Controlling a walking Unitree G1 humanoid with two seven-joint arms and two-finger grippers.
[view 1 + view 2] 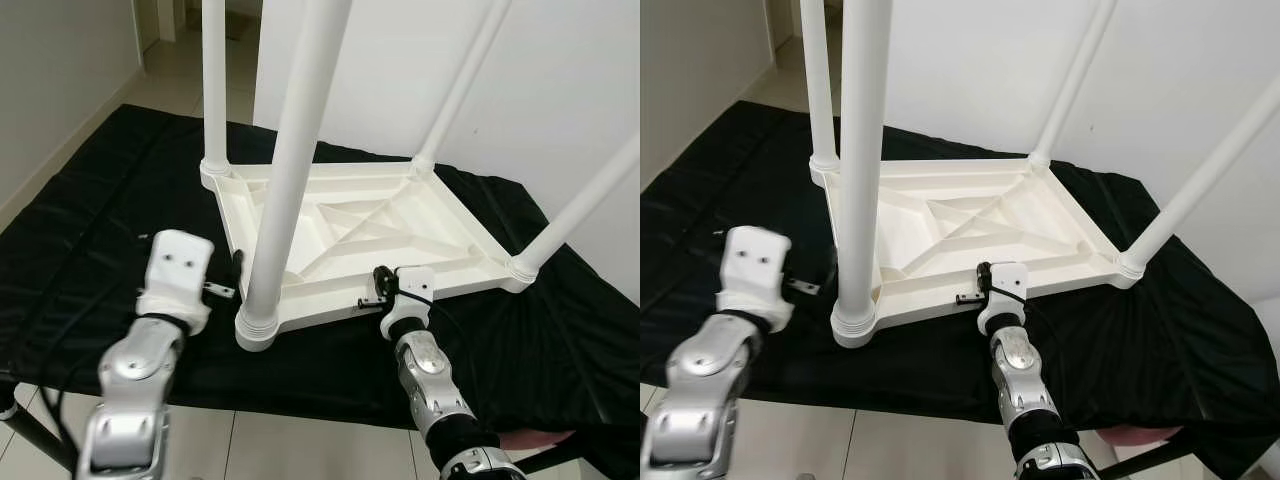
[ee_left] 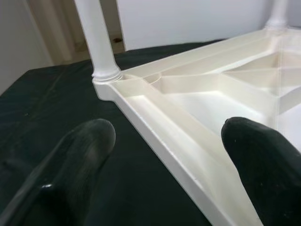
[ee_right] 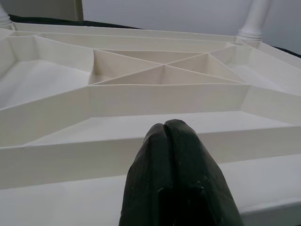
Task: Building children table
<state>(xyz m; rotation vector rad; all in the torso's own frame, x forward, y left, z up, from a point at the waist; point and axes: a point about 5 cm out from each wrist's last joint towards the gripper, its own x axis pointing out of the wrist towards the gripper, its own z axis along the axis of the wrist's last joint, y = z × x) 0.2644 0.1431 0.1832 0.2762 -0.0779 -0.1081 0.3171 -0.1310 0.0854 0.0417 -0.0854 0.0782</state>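
Black cloth [image 1: 90, 250] under upturned white table [image 1: 370, 235], tiled floor [image 1: 290, 445] below.

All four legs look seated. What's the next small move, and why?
Probably ease the left gripper forward until its open fingers straddle the upturned table top's left rim. All four legs already stand in their corners, and the right gripper, fingers shut, rests at the near rim, so gripping comes next.

White table [image 1: 370, 235] upside down on black cloth [image 1: 90, 250], 4 legs up
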